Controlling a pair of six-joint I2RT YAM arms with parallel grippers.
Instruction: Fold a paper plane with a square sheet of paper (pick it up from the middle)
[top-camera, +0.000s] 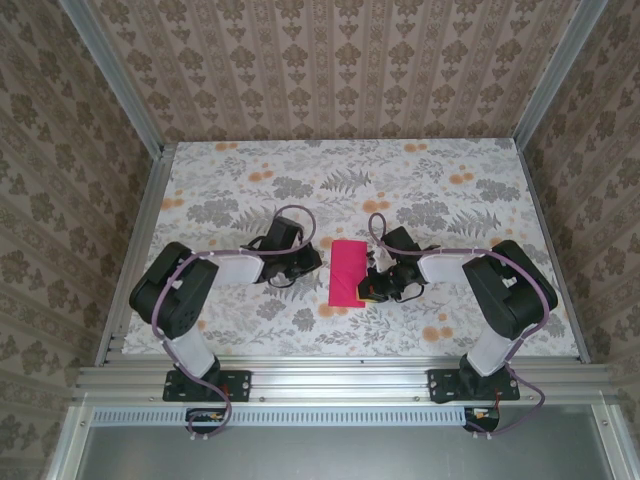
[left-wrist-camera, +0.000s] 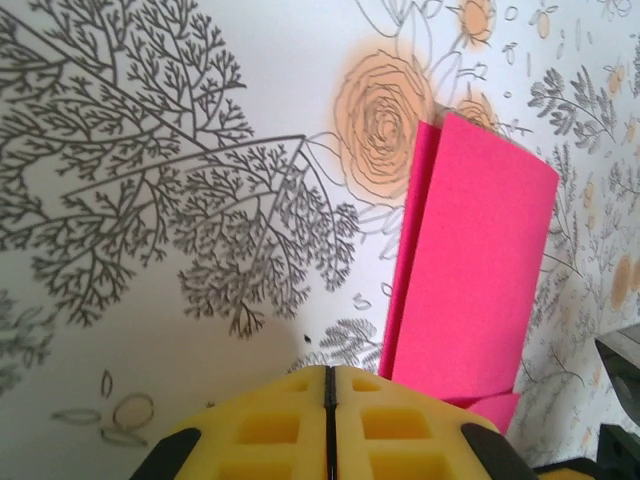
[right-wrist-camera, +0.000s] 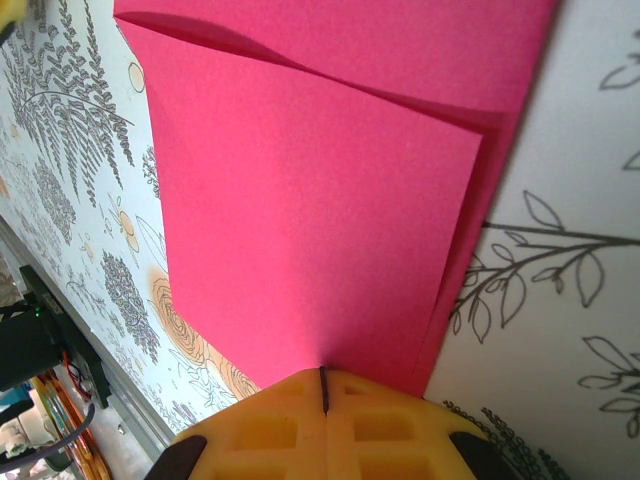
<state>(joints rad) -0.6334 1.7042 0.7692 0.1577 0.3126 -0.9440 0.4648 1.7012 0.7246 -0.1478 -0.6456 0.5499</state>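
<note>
The square sheet of paper (top-camera: 348, 272) is magenta-pink and lies folded in half on the floral table, between my two grippers. My left gripper (top-camera: 316, 263) is shut and empty, just left of the sheet. In the left wrist view its yellow fingertips (left-wrist-camera: 330, 375) sit beside the paper (left-wrist-camera: 470, 270), not touching it. My right gripper (top-camera: 373, 287) is shut at the sheet's right side. In the right wrist view its tips (right-wrist-camera: 322, 375) meet the near edge of the paper (right-wrist-camera: 320, 200). The top layer lifts slightly off the lower one. No paper shows between the jaws.
The floral tablecloth (top-camera: 400, 180) spreads behind the paper. Patterned walls (top-camera: 330, 70) close the back and both sides. An aluminium rail (top-camera: 330, 378) runs along the near edge, where both arm bases are bolted.
</note>
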